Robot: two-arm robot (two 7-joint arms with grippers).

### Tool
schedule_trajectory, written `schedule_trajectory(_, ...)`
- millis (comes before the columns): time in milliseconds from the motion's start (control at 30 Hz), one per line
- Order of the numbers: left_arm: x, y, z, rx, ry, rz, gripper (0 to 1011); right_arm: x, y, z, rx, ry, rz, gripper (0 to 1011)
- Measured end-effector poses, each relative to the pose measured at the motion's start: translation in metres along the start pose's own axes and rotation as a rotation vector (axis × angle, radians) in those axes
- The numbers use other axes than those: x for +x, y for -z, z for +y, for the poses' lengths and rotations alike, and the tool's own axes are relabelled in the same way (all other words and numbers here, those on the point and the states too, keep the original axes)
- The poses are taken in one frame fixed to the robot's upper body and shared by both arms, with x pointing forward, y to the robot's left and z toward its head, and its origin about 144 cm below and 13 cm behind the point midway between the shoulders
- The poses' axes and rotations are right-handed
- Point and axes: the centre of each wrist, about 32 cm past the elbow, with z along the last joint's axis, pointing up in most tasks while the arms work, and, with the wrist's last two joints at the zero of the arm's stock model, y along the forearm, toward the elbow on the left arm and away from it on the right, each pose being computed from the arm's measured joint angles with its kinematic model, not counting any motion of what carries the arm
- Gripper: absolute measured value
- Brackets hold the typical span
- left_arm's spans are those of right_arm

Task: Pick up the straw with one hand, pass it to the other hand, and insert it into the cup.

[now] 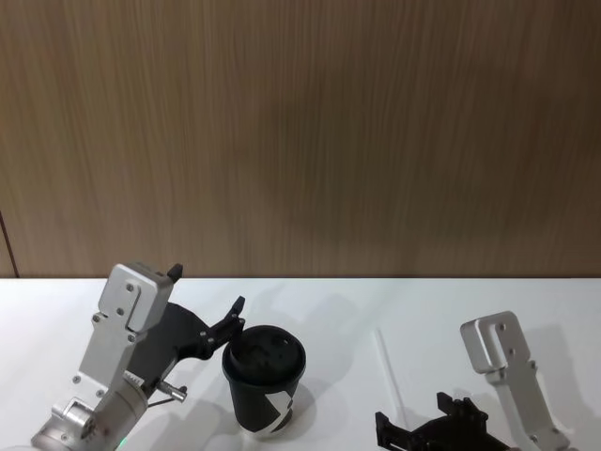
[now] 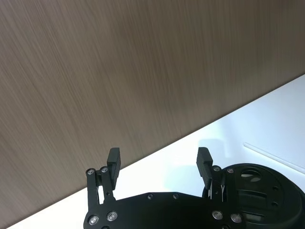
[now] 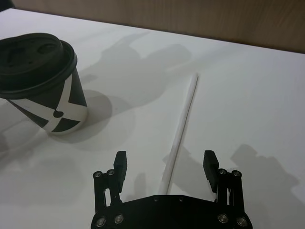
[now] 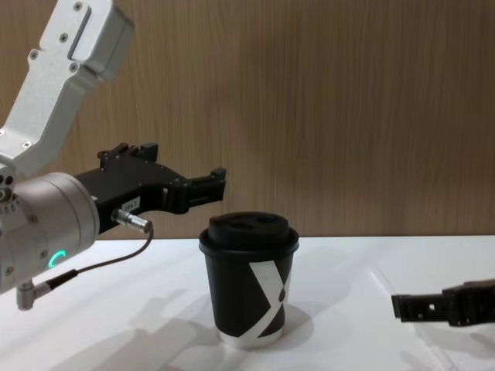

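The white straw [image 1: 388, 369] lies flat on the white table, right of the black lidded cup [image 1: 265, 378]. My right gripper [image 3: 165, 164] is low over the table and open, with the near end of the straw [image 3: 184, 114] lying between its spread fingers, untouched. From the chest the right gripper [image 4: 418, 308] reaches in at the lower right. My left gripper [image 1: 208, 291], on the silver wrist, hangs open above and just left of the cup [image 4: 251, 286], holding nothing. Its wrist view shows both fingers [image 2: 114, 160] apart, beside the cup lid [image 2: 257, 191].
A wood-panelled wall [image 1: 300, 132] closes off the back of the white table [image 1: 423, 310]. A thin black cable [image 4: 100, 267] loops under the left wrist. Bare tabletop lies behind and to the right of the straw.
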Motion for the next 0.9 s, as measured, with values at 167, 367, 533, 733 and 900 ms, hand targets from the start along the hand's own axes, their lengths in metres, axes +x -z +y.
schedule_trajectory(167, 0.0, 0.0, 0.0, 0.0, 0.0, 0.0, 1004, 0.0, 0.003, 0.002, -0.017, 0.014, -0.007, 1001)
schedule_trajectory(367, 0.0, 0.0, 0.0, 0.0, 0.0, 0.0, 1003, 0.0, 0.007, 0.005, -0.031, 0.024, -0.015, 1001)
schedule_trajectory(533, 0.0, 0.0, 0.0, 0.0, 0.0, 0.0, 1003, 0.0, 0.008, 0.006, -0.04, 0.028, -0.019, 1001)
schedule_trajectory(733, 0.0, 0.0, 0.0, 0.0, 0.0, 0.0, 1003, 0.001, 0.01, 0.008, -0.048, 0.032, -0.024, 1001)
schedule_trajectory(900, 0.0, 0.0, 0.0, 0.0, 0.0, 0.0, 1003, 0.003, 0.011, 0.01, -0.054, 0.038, -0.028, 1001)
